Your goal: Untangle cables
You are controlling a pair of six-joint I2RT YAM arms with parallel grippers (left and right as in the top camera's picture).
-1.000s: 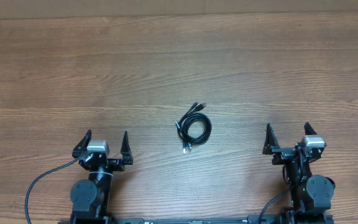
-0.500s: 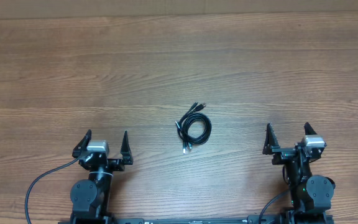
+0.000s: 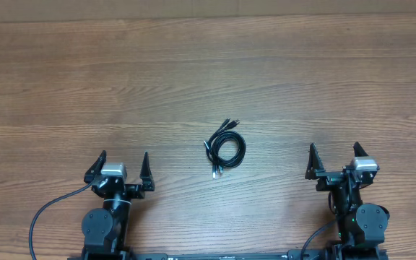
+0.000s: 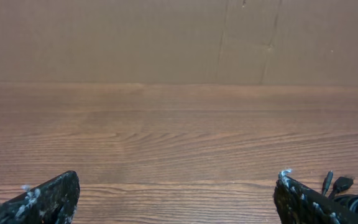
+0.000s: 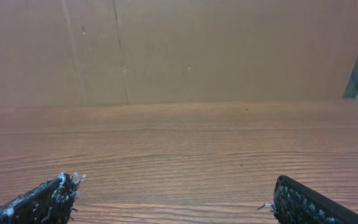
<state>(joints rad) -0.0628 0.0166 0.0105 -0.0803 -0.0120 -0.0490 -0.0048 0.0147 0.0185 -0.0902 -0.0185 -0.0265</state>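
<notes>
**Overhead view with both wrist views: bundle untouched, both arms parked.** The cables [image 3: 224,149], thin black cords wound into a small loose coil with plug ends sticking out toward the far and near sides, lie flat on the brown wood-grain table [image 3: 208,72]. They sit near its middle, between the two arms and somewhat farther out.

The left gripper [image 3: 123,155] sits at the near left and the right gripper [image 3: 334,150] at the near right. Each has its two black fingers spread wide, holds nothing, and is well apart from the coil.

*Likely failure modes (judged).*
- The cords are thin and rest flat on the wood, so a closing pinch may skid over them or catch several turns together.
- If several turns are caught, the whole coil would lift as one lump.
- A pull by one arm alone would probably drag the bundle or draw its crossings tighter. The other arm would need to anchor it.

*Limits of view.*
- The number of cords and where they cross cannot be made out from overhead.
- The left wrist view shows only two plug ends and a sliver of the coil [image 4: 344,186] at the lower right, cut off by the frame edge and a finger.
- The right wrist view shows bare table and a plain brown backboard [image 5: 179,50], with no cord in sight.
</notes>
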